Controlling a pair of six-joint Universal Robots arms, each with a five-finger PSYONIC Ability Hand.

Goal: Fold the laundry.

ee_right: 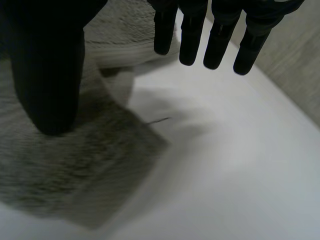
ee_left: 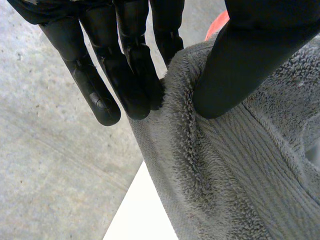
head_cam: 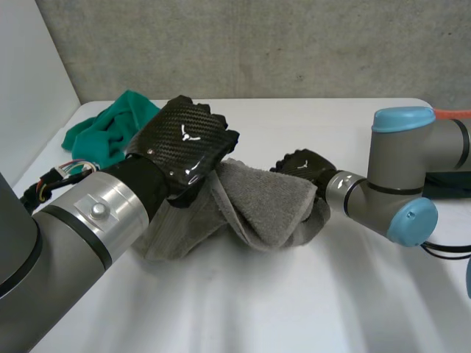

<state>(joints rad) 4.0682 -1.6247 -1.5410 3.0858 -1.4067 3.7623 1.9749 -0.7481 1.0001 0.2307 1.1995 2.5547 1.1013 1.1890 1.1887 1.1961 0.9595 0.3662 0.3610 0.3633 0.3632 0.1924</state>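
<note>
Grey towel hanging in folds from the left hand, hands at both sides.
Wrist views are showing the left hand pinching its edge, thumb against fingers, and the right hand stretching straight fingers, gripping nothing; green cloth is lying beyond the left arm.

Soft, even light, apparently from overhead, fills the head view: the white worktop is bright, the glossy back of the left hand carries small white glints, and the grey towel throws a faint, soft-edged shadow along its near side. In the left wrist view the towel's pile is evenly lit. The right wrist view is dimmer, the right hand a flat black shape against the pale worktop, and the dark patch beside the towel is probably the towel's shadow.
</note>
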